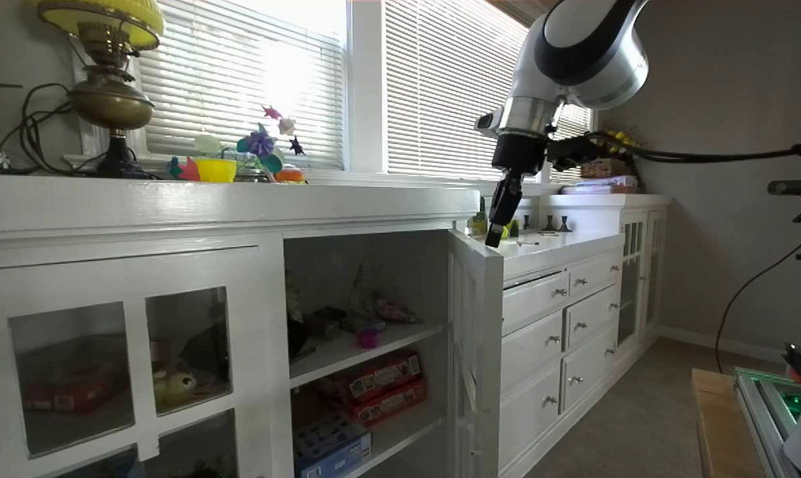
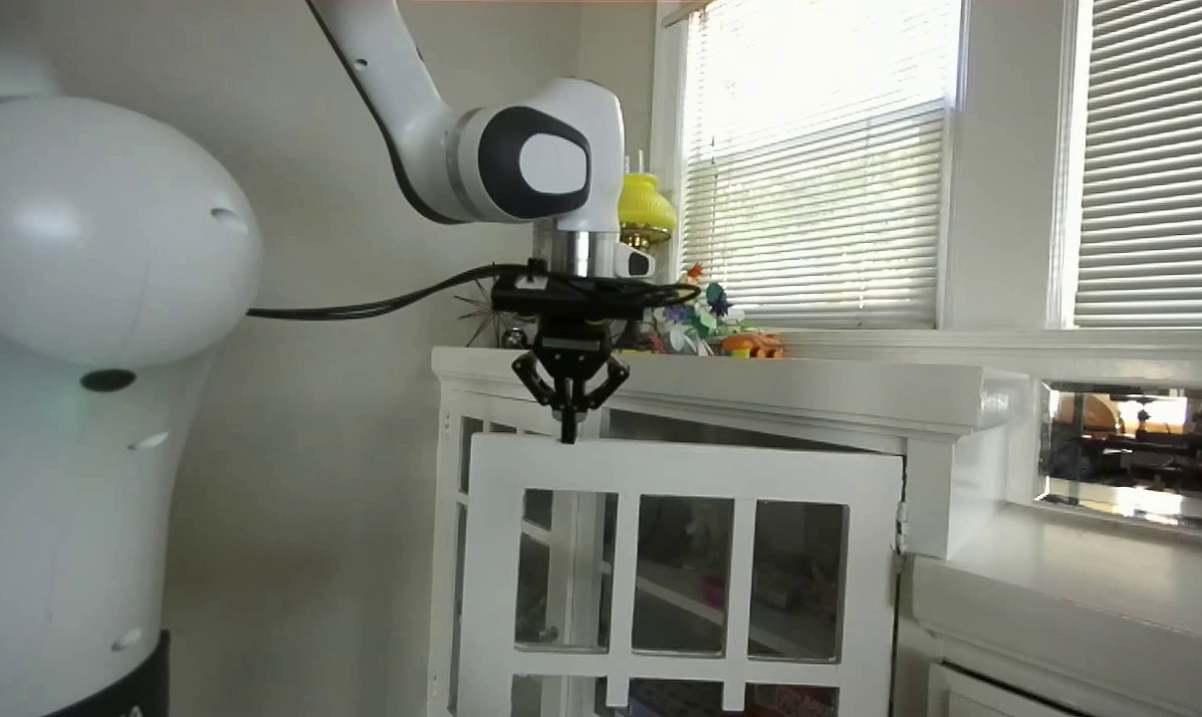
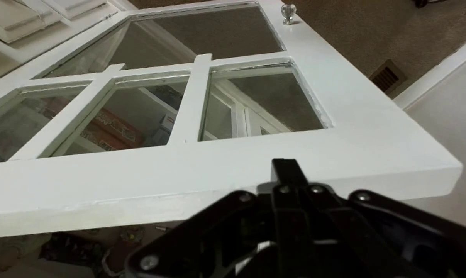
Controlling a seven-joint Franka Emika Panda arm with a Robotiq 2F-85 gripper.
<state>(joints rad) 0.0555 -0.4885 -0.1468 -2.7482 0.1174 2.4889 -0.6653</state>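
A white cabinet door [image 2: 685, 453] with glass panes stands open, swung out from its cabinet. My black gripper [image 2: 569, 434] points down at the door's top edge, with its fingers together and nothing visible between them. In the wrist view the shut fingertips [image 3: 290, 170] reach past the top edge, in front of the face that carries a clear knob [image 3: 288, 13]. An exterior view also has the gripper [image 1: 494, 238] right by the top of the door [image 1: 483, 318]. Whether the fingertips touch the wood, I cannot tell.
Inside the cabinet, shelves [image 1: 400, 338] hold red boxes [image 1: 387, 385], a blue box [image 1: 330, 445] and a purple cup [image 1: 367, 338]. A lamp [image 1: 111, 99] and paper flowers [image 1: 261, 146] stand on the cabinet top. White drawers [image 1: 536, 332] run along beyond the door.
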